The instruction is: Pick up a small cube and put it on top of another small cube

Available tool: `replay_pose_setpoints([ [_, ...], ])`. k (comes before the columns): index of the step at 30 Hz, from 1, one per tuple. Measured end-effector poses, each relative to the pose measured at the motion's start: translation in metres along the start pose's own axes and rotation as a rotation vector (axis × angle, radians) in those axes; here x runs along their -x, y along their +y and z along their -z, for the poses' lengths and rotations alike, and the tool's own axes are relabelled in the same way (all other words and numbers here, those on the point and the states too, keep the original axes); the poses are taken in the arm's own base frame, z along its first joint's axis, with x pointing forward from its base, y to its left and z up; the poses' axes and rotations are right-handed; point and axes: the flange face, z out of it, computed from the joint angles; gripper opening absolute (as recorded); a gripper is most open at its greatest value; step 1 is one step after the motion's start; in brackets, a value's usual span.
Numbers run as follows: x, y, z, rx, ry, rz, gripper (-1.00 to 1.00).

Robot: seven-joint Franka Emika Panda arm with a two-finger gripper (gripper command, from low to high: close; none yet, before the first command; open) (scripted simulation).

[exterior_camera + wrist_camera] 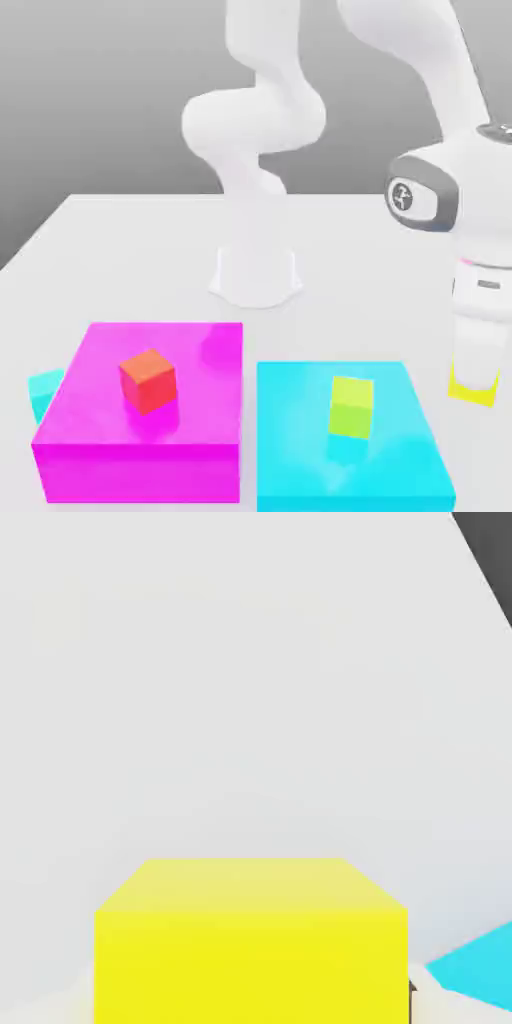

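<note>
Down at the exterior view's right, the arm (pixel 440 190) reaches to the bench (pixel 130 250) with its fingers (pixel 474 385) clenched on the yellow cube (pixel 470 388). The cube sits low at the fingers' tips, just off the right edge of the cyan block (pixel 300 440), and whether it rests on the bench or hangs just above it I cannot tell. In the hand view the yellow cube (pixel 250 942) looms close, with its top face and one side showing, white bench (pixel 250 662) stretching beyond it and a corner of the cyan block (pixel 480 967) peeking in beside it.

The red cube (pixel 148 380) stands on top of the magenta block (pixel 140 440), towards that block's middle, well apart from the yellow one. The magenta block lies on the exterior view's left and the cyan block just beside it on the right, with a narrow strip of bench between them. A lime cube (pixel 351 405) stands on the cyan block, roughly at its centre. A teal cube (pixel 45 390) sits on the bench at the far left, pressed close to the magenta block and partly hidden behind it.

The robot's white base (pixel 256 270) stands on the bench behind the two blocks, about midway between them.
</note>
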Motion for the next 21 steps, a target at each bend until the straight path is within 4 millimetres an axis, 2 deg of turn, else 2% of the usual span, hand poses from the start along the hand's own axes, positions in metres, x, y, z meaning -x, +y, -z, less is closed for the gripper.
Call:
replay_pose_setpoints([
  [6,-0.03,0.103,0.027,0.017,0.048,0.023,-1.0],
  [10,-0.021,0.195,0.034,0.046,0.036,0.011,-1.0],
  [15,0.019,0.307,0.041,0.073,0.001,-0.008,-1.0],
  [18,0.056,0.369,0.047,0.082,-0.021,-0.019,-1.0],
  [21,0.101,0.425,0.054,0.087,-0.044,-0.031,-1.0],
])
